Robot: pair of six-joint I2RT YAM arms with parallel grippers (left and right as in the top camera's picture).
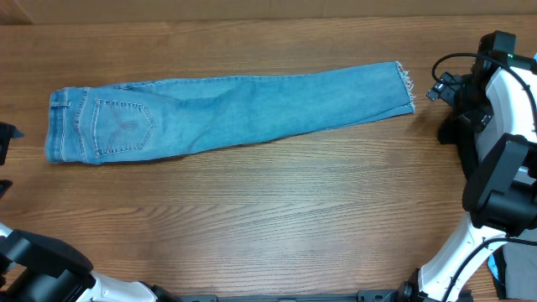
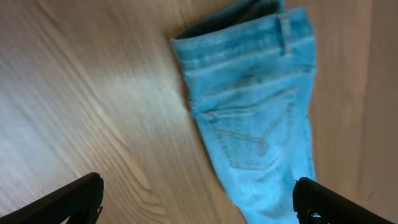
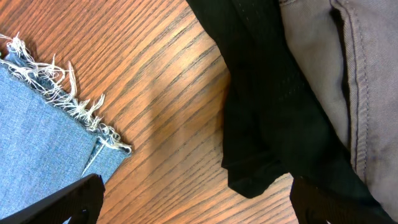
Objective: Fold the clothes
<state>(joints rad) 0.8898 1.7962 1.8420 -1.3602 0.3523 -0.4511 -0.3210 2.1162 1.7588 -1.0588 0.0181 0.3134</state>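
The left gripper [image 2: 198, 202] stands wide open, with its two dark fingers [image 2: 74, 198] showing only at the lower left and lower right corners of the left wrist view. The right gripper [image 3: 199, 202] is spread just as wide, fingertips [image 3: 326, 202] at the bottom corners of its own view. From overhead, the left arm [image 1: 42, 273] lies along the lower left edge, and the right arm [image 1: 503, 159] stands bent at the right edge

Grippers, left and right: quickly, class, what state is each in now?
Left gripper: open, holding nothing.
Right gripper: open, holding nothing.
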